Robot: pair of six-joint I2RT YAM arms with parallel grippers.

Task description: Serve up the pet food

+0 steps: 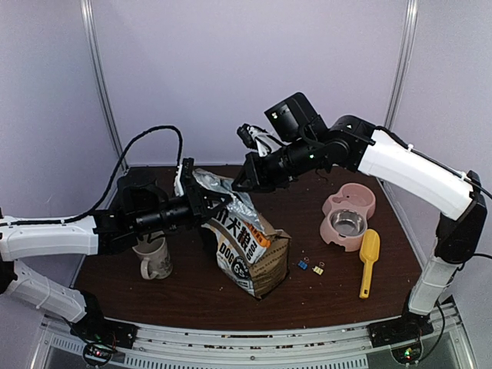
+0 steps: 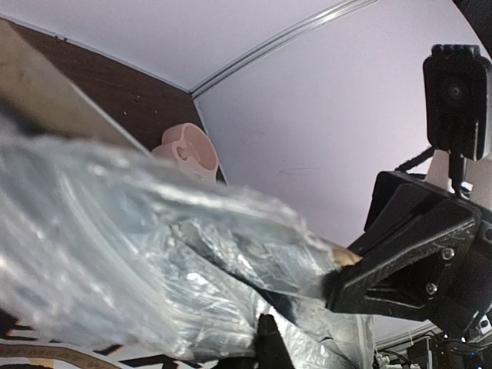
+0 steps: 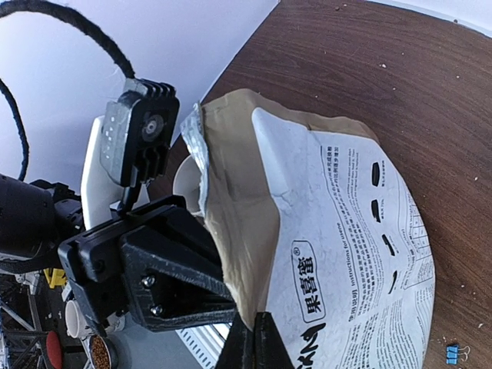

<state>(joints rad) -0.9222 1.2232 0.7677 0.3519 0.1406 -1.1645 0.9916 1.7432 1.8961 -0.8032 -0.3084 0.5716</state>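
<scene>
Crinkled silver lining of the bag (image 2: 154, 254) lies right against the left wrist camera, blurred and filling the lower left of that view. Just past it, the right gripper (image 2: 342, 267) presses its black jaws together on one lip of the bag's mouth, with a sliver of brown paper pinched between them. The left gripper (image 3: 228, 298) faces it from the opposite side, its jaws closed on the other lip, so the top of the bag is held between the two grippers.

Below both grippers the bag stands on the brown table (image 1: 192, 296), tilted toward the left gripper, its printed face toward the arm bases. The pet food itself is hidden, since no view looks down into the bag's mouth.

A pale mug (image 1: 156, 263) stands beneath the left gripper's wrist, just beside the bag. Well to the right of the right gripper, and lower, sits a pink double bowl (image 1: 350, 217) with a yellow scoop (image 1: 369, 261) just beside it. Two small binder clips (image 1: 311, 266) lie between the scoop and the bag.
</scene>
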